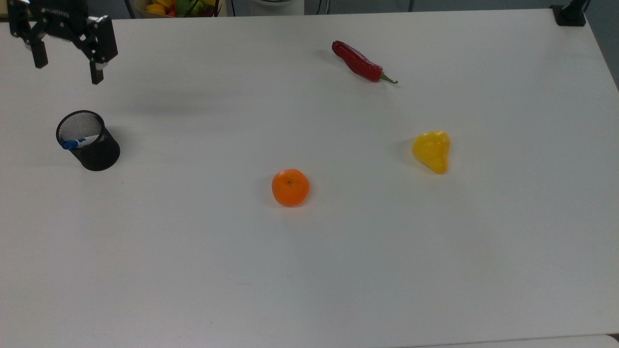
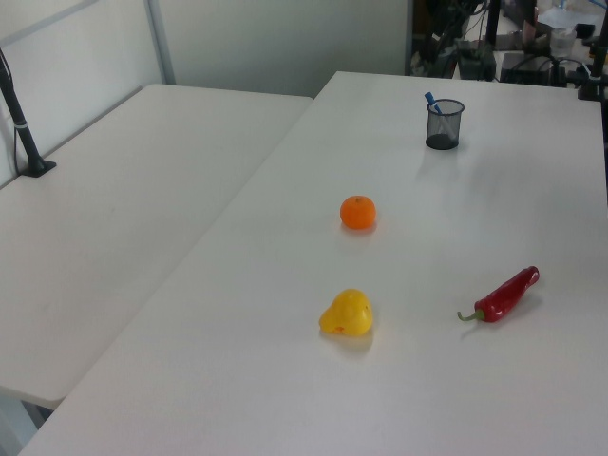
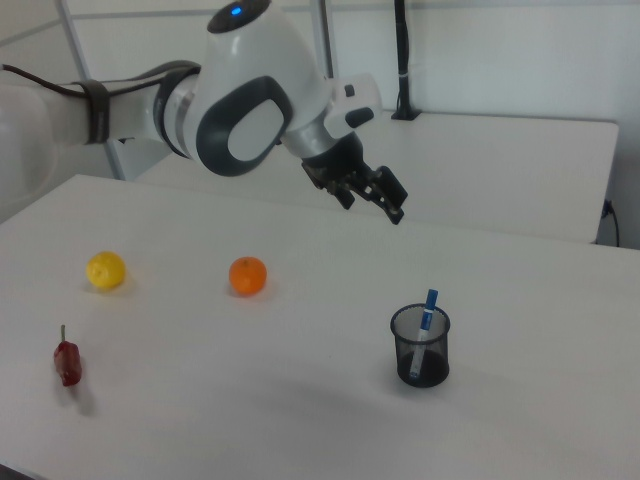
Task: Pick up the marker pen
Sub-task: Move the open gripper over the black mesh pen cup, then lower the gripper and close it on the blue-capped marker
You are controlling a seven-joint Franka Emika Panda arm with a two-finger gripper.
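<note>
Inside the black mesh cup (image 1: 92, 147) leans the marker pen (image 1: 77, 142), cap up

The black pen cup (image 1: 89, 141) is see-through wire mesh, the marker pen (image 1: 77, 142) in it smooth white and blue plastic, the red chilli (image 1: 358, 62) glossy, the orange (image 1: 290, 187) finely dimpled, the yellow pepper (image 1: 432, 150) waxy, the table (image 1: 338, 251) matt white.
</note>
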